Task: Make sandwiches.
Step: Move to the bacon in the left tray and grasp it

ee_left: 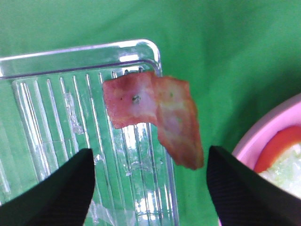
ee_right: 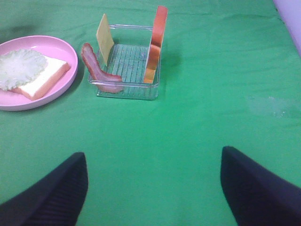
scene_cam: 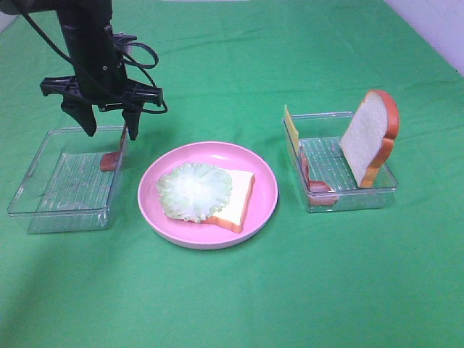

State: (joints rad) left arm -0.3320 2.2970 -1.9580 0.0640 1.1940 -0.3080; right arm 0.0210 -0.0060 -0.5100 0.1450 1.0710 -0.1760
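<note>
Light, floppy and probably slick, the bacon strip (ee_left: 155, 117) draped over the clear tray's (scene_cam: 61, 130) rim, at 9 o'clock of the pink plate (scene_cam: 264, 181), wants a mid-strip pinch; the left gripper (ee_left: 149, 153) straddles it wide open and empty, as is the right gripper (ee_right: 151, 155).

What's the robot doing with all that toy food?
It's making a sandwich. On the plate lies a bread slice with lettuce on top. The left gripper hangs open over a bacon strip at the left tray's corner, not gripping it yet. The right gripper hangs open and empty, back from the right tray, which holds an upright bread slice, cheese and a second bacon strip.
</note>
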